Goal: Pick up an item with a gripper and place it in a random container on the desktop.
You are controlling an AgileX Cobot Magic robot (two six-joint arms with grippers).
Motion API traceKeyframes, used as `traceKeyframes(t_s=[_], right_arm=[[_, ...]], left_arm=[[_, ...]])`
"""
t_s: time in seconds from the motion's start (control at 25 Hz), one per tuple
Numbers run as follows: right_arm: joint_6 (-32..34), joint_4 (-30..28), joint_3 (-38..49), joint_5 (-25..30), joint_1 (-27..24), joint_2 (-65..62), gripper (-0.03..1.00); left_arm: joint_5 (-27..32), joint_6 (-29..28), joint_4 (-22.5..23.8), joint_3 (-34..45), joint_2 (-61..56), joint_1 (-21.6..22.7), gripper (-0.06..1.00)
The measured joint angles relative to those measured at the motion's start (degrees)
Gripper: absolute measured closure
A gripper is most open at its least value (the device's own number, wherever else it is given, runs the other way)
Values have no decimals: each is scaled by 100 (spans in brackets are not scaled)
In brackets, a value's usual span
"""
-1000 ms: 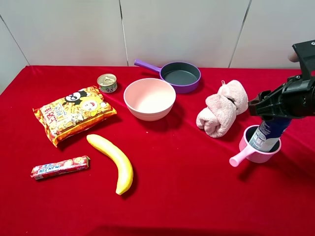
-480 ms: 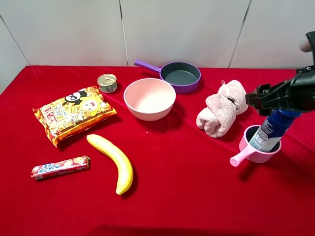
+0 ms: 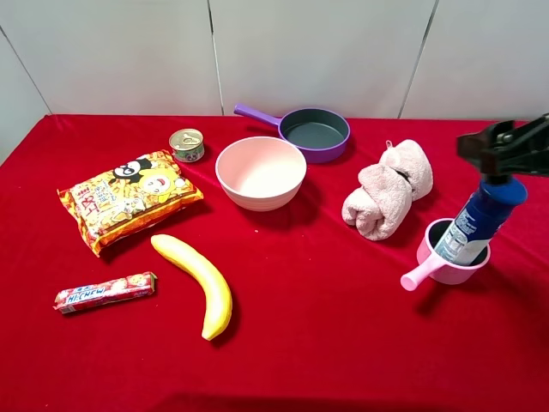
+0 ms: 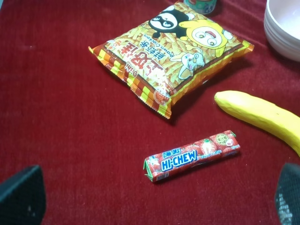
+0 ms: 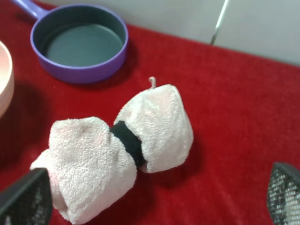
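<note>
bright, even overhead light, all three views mostly sharp

soft short shadows fall toward 4 o'clock of the pink bowl [image 3: 261, 172] and banana [image 3: 196, 283] on the red cloth [image 3: 326, 343]; no harsh glare. in both wrist views the dark finger pads [image 4: 21, 197] [image 5: 26, 199] at the lower corners are blurred, out of focus, while the hi-chew pack [image 4: 192, 156] and rolled towel [image 5: 117, 150] stay crisp.
</note>
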Motion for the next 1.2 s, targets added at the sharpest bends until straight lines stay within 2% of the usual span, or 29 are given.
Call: traceKeyframes(t_s=[0.2, 0.44, 0.84, 1.2], right_arm=[[0, 113, 0, 649, 0, -741, 28], [-51, 405, 0, 1755, 0, -1687, 28], [-198, 878, 0, 3114, 0, -2887, 28], [-205, 1111, -19, 3334, 0, -3467, 28]], left_arm=[[0, 0, 0, 0, 0, 0, -3], [0, 0, 0, 0, 0, 0, -3], [0, 0, 0, 0, 0, 0, -3], [0, 0, 0, 0, 0, 0, -3]])
